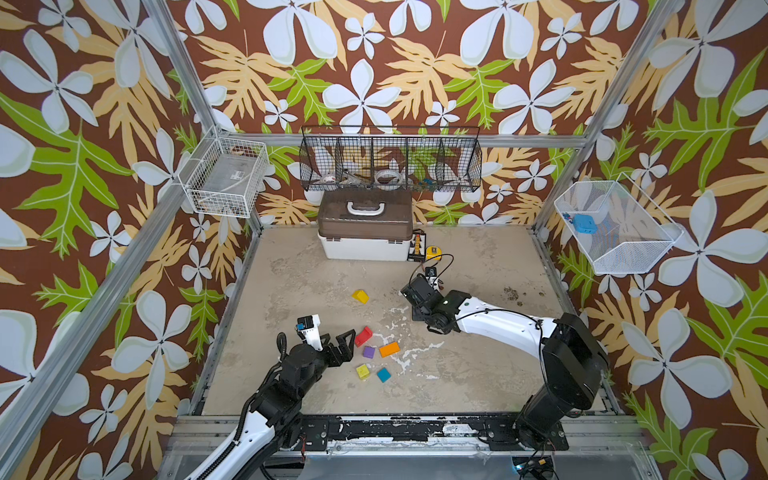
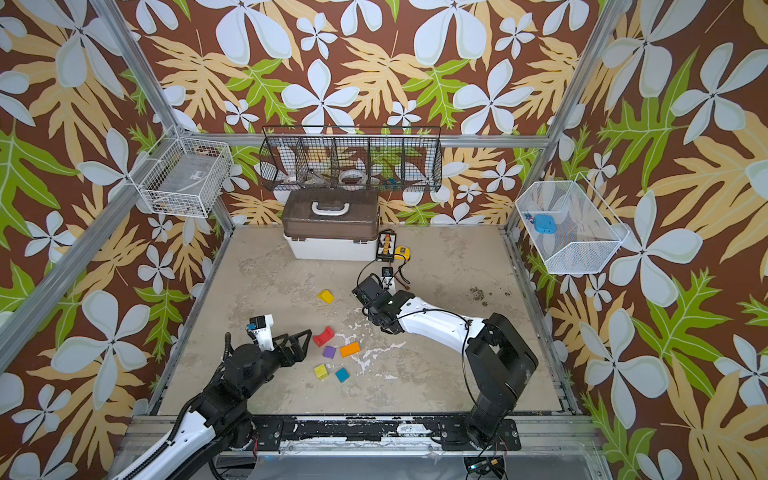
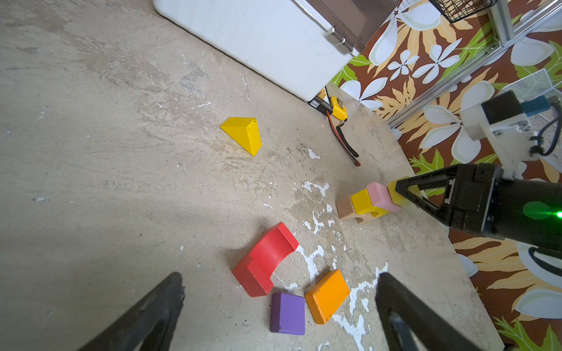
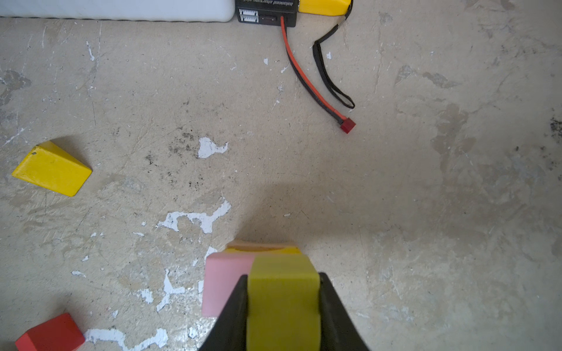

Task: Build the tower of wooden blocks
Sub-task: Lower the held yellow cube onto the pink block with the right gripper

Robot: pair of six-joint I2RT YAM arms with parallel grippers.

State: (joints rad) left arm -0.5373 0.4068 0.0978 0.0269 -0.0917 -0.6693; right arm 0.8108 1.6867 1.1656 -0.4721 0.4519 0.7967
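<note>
The tower (image 3: 369,202) is a short stack: a plain wood arch at the base, then a yellow block, then a pink block (image 4: 225,282). My right gripper (image 4: 282,276) is shut on a yellow block (image 4: 282,304) resting on the pink one, a finger against each side. In both top views the arm hides the tower. My left gripper (image 1: 353,347) stands open and empty beside the red arch (image 1: 364,336). Loose blocks lie near it: purple (image 3: 288,313), orange (image 3: 327,296), a yellow cube (image 1: 363,371) and teal (image 1: 383,375). A yellow wedge (image 1: 360,296) lies farther back.
A white box with a brown lid (image 1: 365,232) stands at the back. Beside it are a black charger board, a yellow tape measure (image 1: 433,251) and a red-and-black cable (image 4: 304,76) on the floor. Wire baskets (image 1: 390,160) hang on the walls.
</note>
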